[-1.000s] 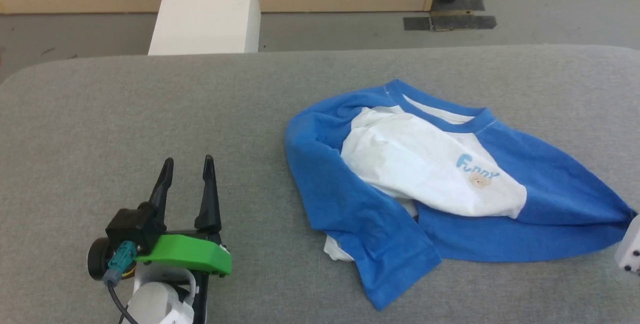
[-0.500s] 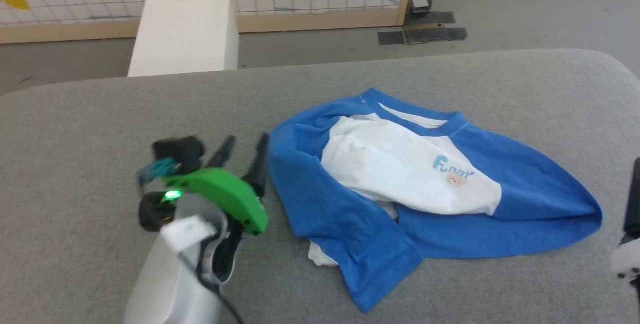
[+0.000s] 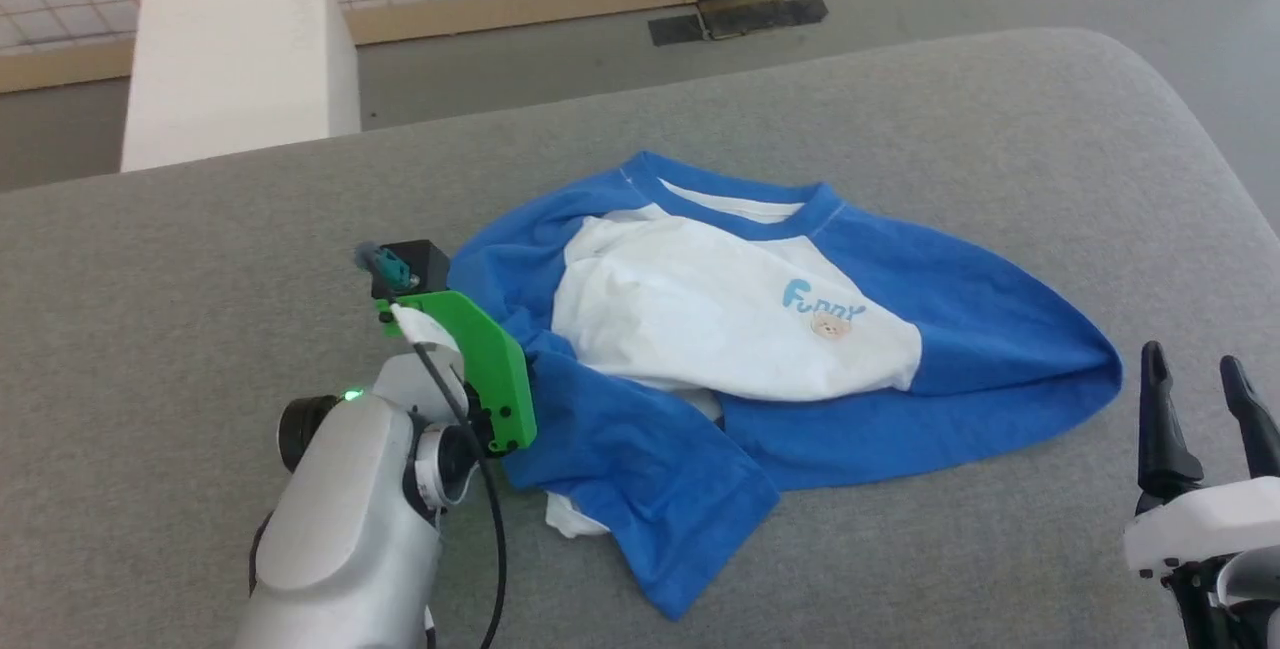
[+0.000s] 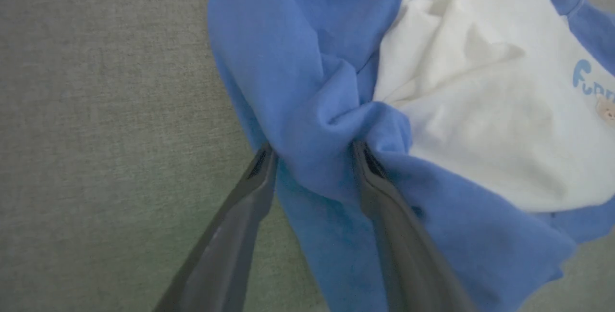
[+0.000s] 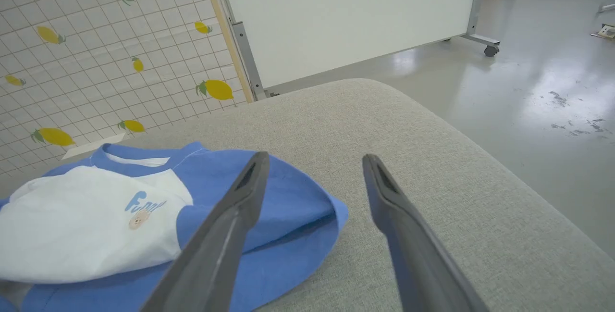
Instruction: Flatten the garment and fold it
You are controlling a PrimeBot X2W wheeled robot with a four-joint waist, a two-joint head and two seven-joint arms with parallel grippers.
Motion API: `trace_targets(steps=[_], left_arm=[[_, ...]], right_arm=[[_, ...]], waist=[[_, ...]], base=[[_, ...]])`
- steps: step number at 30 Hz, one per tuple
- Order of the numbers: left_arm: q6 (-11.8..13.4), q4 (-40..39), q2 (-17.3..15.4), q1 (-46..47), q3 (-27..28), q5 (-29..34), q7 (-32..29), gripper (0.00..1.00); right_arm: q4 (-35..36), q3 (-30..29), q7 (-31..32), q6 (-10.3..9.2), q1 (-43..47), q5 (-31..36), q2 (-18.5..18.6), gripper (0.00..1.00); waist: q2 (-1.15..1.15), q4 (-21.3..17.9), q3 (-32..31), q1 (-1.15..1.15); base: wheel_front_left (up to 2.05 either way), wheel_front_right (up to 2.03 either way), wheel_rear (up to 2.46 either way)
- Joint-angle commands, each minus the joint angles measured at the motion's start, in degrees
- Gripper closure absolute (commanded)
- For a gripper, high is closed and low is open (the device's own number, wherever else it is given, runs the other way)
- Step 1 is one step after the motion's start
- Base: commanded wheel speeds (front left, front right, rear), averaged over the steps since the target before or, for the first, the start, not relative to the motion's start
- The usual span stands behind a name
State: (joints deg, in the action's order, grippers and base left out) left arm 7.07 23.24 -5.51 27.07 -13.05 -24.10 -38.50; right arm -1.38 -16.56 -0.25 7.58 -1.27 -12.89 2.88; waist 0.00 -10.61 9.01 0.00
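The garment [image 3: 700, 309], white-bodied with blue sleeves and neckband, lies crumpled on the grey padded table [image 3: 200, 229], its left sleeve folded across the front. My left gripper [image 4: 312, 151] is closing on that left sleeve. A raised ridge of blue cloth [image 4: 312, 168] is bunched between its two fingers. In the head view its green wrist mount [image 3: 470, 349] covers the fingers. My right gripper [image 3: 1192, 359] stands open and empty, just right of the garment's right sleeve end [image 5: 298, 216] and clear of the cloth.
The table's rounded far-right corner [image 5: 384, 100] drops to shiny grey floor. Beyond the table stand a white box [image 3: 240, 59], a lemon-patterned grid screen [image 5: 96, 62] and a white wheeled panel [image 5: 336, 9].
The head camera has shifted. My left gripper has travelled from the bare table onto the garment's left sleeve. My right gripper has come away from the right sleeve end and stands open.
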Motion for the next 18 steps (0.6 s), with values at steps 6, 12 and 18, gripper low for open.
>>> trace_targets(steps=[6,12,18], left_arm=[[-2.09,-4.08,-0.47,-1.61,3.23,-3.38,6.95,1.00],[-0.39,-13.17,-2.32,-6.19,10.77,-6.51,14.19,1.00],[4.59,-21.23,-4.52,-15.09,18.43,-7.56,16.43,1.00]], right_arm=[[-1.23,0.17,-1.42,-0.09,-0.88,-0.66,0.00,0.00],[-1.79,1.00,-1.31,-0.09,-1.43,-0.12,0.00,0.00],[-1.94,2.24,-0.57,-0.09,-1.22,0.26,0.00,0.00]], waist=[[0.00,1.78,0.60,0.00],[0.00,5.84,-1.17,0.00],[0.00,10.52,-2.06,0.00]], base=[[0.00,0.00,0.00],[0.00,0.00,0.00],[0.00,0.00,0.00]])
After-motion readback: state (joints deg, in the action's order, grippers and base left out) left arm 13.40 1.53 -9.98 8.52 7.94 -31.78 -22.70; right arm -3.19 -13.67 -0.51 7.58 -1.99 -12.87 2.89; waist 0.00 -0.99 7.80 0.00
